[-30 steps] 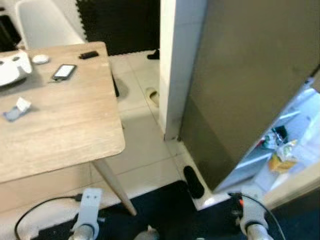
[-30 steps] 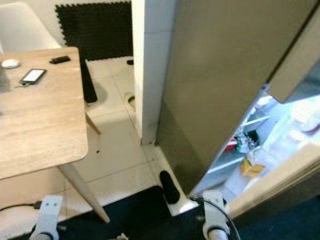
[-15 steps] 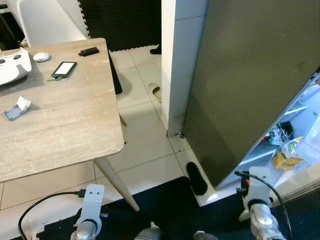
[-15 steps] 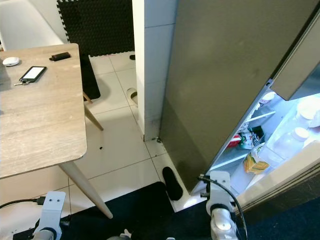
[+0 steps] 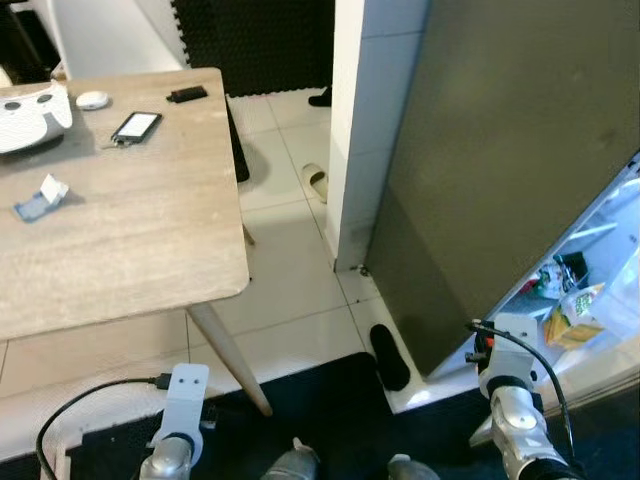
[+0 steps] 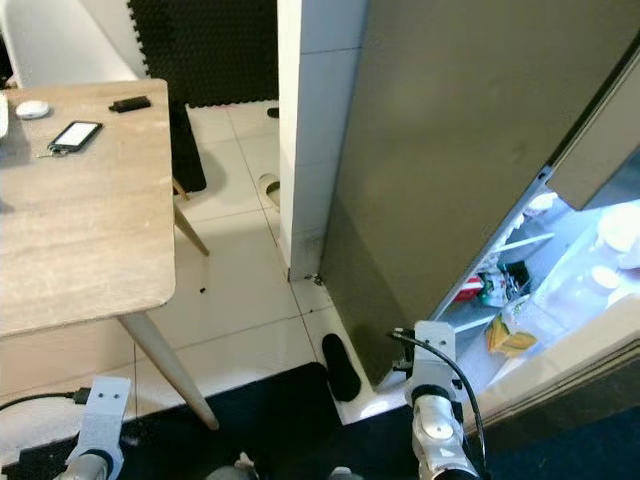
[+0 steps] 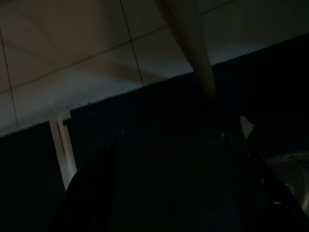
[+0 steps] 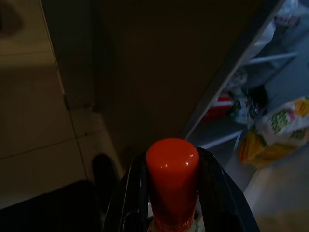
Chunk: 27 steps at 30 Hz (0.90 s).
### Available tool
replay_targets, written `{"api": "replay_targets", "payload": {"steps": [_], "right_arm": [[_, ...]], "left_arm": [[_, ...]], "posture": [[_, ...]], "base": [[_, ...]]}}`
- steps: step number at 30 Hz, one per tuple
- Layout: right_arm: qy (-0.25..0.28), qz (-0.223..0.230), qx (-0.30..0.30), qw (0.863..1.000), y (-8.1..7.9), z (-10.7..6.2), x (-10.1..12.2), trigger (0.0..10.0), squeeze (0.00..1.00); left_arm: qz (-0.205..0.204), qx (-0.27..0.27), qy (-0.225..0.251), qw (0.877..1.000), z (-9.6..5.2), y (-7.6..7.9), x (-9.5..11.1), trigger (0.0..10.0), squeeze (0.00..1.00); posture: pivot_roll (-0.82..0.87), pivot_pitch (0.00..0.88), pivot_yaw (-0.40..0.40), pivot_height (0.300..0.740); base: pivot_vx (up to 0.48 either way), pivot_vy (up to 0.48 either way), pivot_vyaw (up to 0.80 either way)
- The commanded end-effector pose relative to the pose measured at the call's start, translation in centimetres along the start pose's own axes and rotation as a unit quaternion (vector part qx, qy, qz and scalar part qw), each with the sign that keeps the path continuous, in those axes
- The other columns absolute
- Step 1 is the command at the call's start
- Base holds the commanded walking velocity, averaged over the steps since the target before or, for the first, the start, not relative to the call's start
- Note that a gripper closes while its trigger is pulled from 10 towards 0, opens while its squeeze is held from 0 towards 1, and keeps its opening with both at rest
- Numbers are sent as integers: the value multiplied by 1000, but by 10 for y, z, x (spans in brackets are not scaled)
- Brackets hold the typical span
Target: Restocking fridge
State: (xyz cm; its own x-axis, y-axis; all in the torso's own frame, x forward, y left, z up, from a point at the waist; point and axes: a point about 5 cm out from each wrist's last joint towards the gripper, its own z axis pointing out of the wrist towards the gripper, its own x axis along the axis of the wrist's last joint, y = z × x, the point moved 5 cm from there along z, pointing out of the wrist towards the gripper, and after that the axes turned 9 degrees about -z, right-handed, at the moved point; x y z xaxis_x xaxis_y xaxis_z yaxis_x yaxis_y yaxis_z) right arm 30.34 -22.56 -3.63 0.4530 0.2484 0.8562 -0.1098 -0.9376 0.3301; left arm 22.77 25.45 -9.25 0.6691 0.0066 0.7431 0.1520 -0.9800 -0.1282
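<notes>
Right hand (image 8: 174, 193) is clamped on a bottle with a red cap (image 8: 172, 166): both black fingers (image 8: 133, 193) press against its sides, cap pointing toward the fridge gap. Bottle body is mostly hidden between the fingers; label unreadable.

Fridge door (image 5: 500, 150) stands ajar, a big grey-brown panel. Behind its lower edge the lit fridge interior (image 6: 570, 270) shows white shelves. On a lower shelf: a yellow-green bag (image 8: 275, 137), a red-and-white item (image 8: 219, 104) and a dark green package (image 6: 493, 285). Higher up sit pale round containers (image 6: 612, 228), too blurred to identify.

Right arm (image 5: 510, 400) is low in the head view, right at the bottom edge of the door, black cable looped over the wrist. Left arm (image 5: 180, 410) hangs idle over the dark floor mat (image 5: 330, 420). Left hand (image 7: 164, 193) is in deep shade in its wrist view; two dark fingers are faintly visible with a gap between them and nothing held.

Wooden table (image 5: 130, 230) sits to the robot's left, well apart from the fridge. On it: a phone (image 5: 136, 126), a small black object (image 5: 187, 95), a white round thing (image 5: 92, 100), a white controller-like device (image 5: 30, 105) and a small blue-white packet (image 5: 40, 197). A white tiled pillar (image 5: 365, 130) stands between the table and the fridge door. A dark slipper (image 5: 388, 357) lies on the tile floor near the door's corner, and another pale slipper (image 5: 315, 182) lies by the pillar.
</notes>
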Motion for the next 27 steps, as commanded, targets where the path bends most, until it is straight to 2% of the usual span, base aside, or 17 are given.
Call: {"api": "replay_targets", "payload": {"steps": [1,9,19,24,26,27], "right_arm": [[3,7,-16,1000,10,0,-1,10000,0],[10,9,-18,1000,13,1,3,10000,0],[28,3,-5,1000,7,2,12,10000,0],[6,-34,-81,996,36,6,10,10000,0],[6,-34,-81,996,36,6,10,10000,0],[-6,-45,-100,994,44,6,7,10000,0]], "left_arm": [[2,-7,-13,1000,-2,5,-8,10000,0],[-9,-3,-7,1000,-2,5,-7,10000,0],[-9,-3,-7,1000,-2,4,-7,10000,0],[-8,-4,-7,1000,-3,4,-8,10000,0],[-8,-4,-7,1000,-3,4,-8,10000,0],[-8,-4,-7,1000,-3,4,-7,10000,0]], "posture": [[18,101,-33,740],[17,101,-32,740],[17,100,-31,740],[18,101,-32,740],[18,101,-32,740],[18,101,-32,740]], "base": [[0,-472,0],[0,0,0],[0,0,0],[0,0,0],[0,0,0],[0,0,0]]}}
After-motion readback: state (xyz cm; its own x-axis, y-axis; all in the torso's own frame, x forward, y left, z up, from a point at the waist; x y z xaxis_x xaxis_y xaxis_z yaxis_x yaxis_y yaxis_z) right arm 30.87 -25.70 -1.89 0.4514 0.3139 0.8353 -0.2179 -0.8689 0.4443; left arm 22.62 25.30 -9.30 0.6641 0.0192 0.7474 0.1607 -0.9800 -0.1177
